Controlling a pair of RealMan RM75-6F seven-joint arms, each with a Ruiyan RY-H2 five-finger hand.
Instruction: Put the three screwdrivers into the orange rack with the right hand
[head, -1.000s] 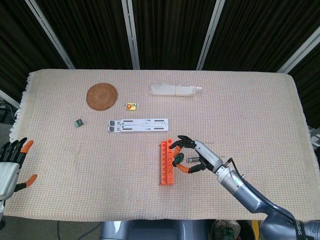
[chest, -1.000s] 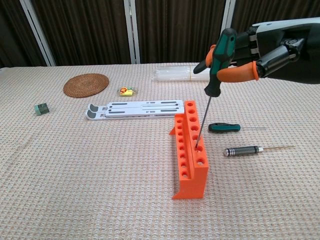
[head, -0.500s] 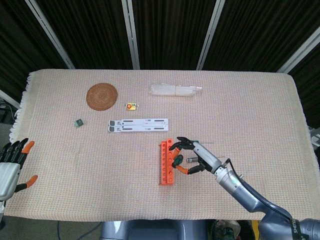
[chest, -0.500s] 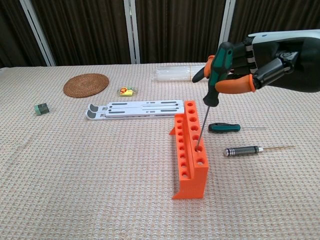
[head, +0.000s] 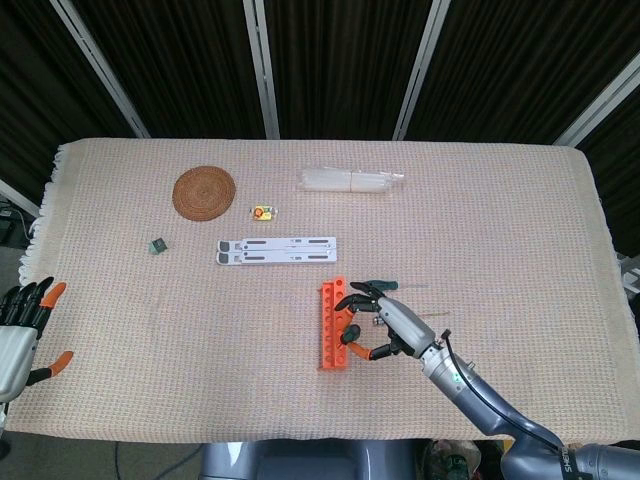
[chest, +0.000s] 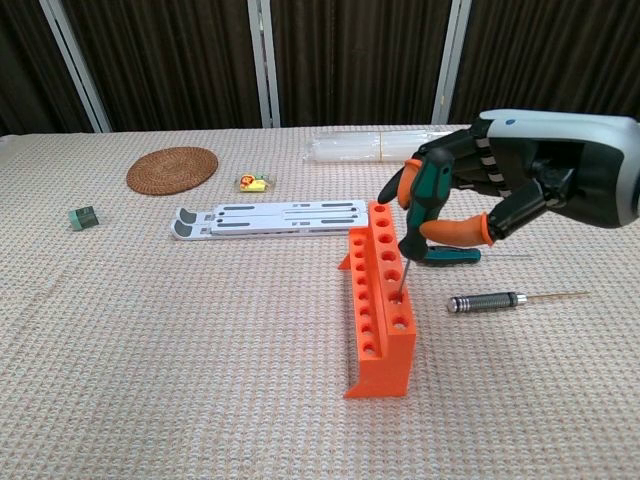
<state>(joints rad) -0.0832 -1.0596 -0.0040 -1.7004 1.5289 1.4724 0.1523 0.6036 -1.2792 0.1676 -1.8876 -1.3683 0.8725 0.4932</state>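
Screwdriver (chest: 421, 205) one going into the rack (chest: 381, 300).
My right hand (chest: 500, 190) grips it, shaft partly down a hole; two more lie on the table (chest: 200, 330) beside the rack, not yet picked.

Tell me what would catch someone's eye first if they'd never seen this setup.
Most striking is the bright orange rack near the table's front, with the right hand gripping a green-handled screwdriver whose shaft goes down into one of its holes. Just right of the rack, two more screwdrivers lie flat on the cloth: a green one and a black one.
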